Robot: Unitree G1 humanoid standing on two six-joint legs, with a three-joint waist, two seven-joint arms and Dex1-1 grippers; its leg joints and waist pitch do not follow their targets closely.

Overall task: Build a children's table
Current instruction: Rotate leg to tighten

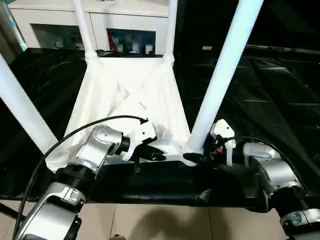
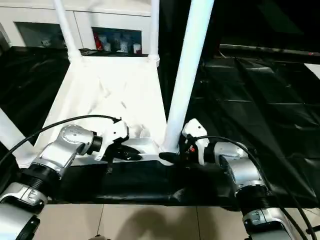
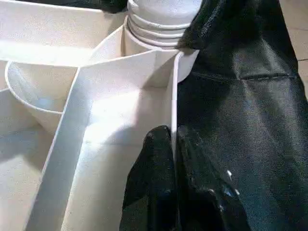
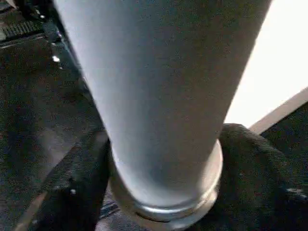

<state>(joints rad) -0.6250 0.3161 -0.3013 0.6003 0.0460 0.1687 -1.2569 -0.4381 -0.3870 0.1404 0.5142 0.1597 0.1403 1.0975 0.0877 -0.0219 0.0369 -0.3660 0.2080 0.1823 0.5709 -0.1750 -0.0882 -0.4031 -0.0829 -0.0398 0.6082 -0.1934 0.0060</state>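
Note:
The children's table [image 1: 125,90] lies upside down on the black cloth, its ribbed underside up and its white legs standing upright. My left gripper [image 3: 172,139] is shut on the thin near rim of the table top [image 3: 174,96], just left of the near right corner socket. My right gripper [image 1: 192,157] reaches in from the right at the foot of the near right leg [image 1: 220,75]. In the right wrist view its black fingers [image 4: 82,178] press on both sides of the leg's collar [image 4: 163,202].
The near left leg [image 1: 22,110] and the two far legs [image 1: 84,30] rise around the work area. The black-cloth work table [image 1: 270,85] stretches to the right. A white cabinet [image 1: 130,40] stands behind. Tiled floor [image 1: 150,222] lies below the table's near edge.

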